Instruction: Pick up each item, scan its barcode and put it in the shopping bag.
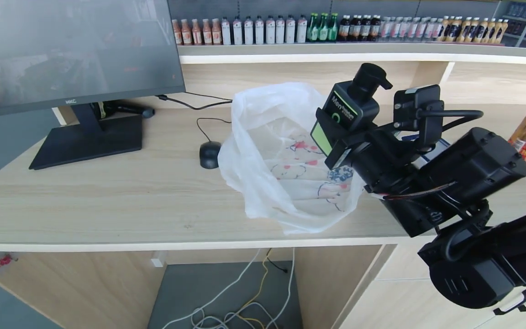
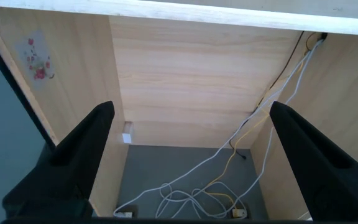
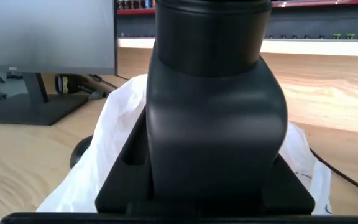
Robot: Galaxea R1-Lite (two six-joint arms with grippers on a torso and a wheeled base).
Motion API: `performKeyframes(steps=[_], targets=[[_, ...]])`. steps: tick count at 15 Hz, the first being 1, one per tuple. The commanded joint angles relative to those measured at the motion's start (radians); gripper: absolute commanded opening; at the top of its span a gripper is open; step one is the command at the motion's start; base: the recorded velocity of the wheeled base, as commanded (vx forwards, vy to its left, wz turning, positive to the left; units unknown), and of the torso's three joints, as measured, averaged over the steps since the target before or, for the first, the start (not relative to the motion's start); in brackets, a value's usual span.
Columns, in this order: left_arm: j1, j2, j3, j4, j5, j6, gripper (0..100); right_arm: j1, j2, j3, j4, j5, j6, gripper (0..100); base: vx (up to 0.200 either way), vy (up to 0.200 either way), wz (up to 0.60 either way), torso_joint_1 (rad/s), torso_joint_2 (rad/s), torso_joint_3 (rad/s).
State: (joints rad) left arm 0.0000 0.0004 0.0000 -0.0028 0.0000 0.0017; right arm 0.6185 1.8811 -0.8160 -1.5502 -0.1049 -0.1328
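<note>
We hold the pump bottle (image 1: 345, 112) clenched in our right jaws above the open shopping bag (image 1: 263, 151), ready for dropping in; our left jaws hang released below the table (image 1: 107, 201).

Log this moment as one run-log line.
right hand: shut on pump bottle, at shopping bag mouth | left hand: open, low, facing under counter | status: not yet bagged
</note>
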Motion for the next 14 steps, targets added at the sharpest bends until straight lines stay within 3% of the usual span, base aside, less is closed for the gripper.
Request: performKeyframes(steps=[1, 2, 9, 12, 14], targets=[[0.000, 0.000, 0.000, 0.000, 0.000, 0.003, 100, 0.000, -0.005, -0.002, -0.001, -0.016, 0.001, 0, 0.000, 0.200, 0.00, -0.002, 0.00, -0.002], [0.000, 0.000, 0.000, 0.000, 0.000, 0.003, 100, 0.000, -0.005, -0.002, -0.001, -0.027, 0.001, 0, 0.000, 0.200, 0.00, 0.002, 0.00, -0.002], [0.000, 0.000, 0.000, 0.000, 0.000, 0.003, 100, 0.009, -0.022, -0.042, 0.053, -0.029, -0.038, 0, 0.000, 0.000, 0.00, 0.000, 0.00, 0.000], [0.000, 0.000, 0.000, 0.000, 0.000, 0.003, 100, 0.010, -0.033, -0.207, 0.286, -0.025, -0.038, 0, 0.000, 0.000, 0.00, 0.000, 0.00, 0.000], [0.000, 0.000, 0.000, 0.000, 0.000, 0.003, 100, 0.010, -0.028, -0.385, 0.503, -0.025, -0.038, 0, 0.000, 0.000, 0.00, 0.000, 0.00, 0.000]])
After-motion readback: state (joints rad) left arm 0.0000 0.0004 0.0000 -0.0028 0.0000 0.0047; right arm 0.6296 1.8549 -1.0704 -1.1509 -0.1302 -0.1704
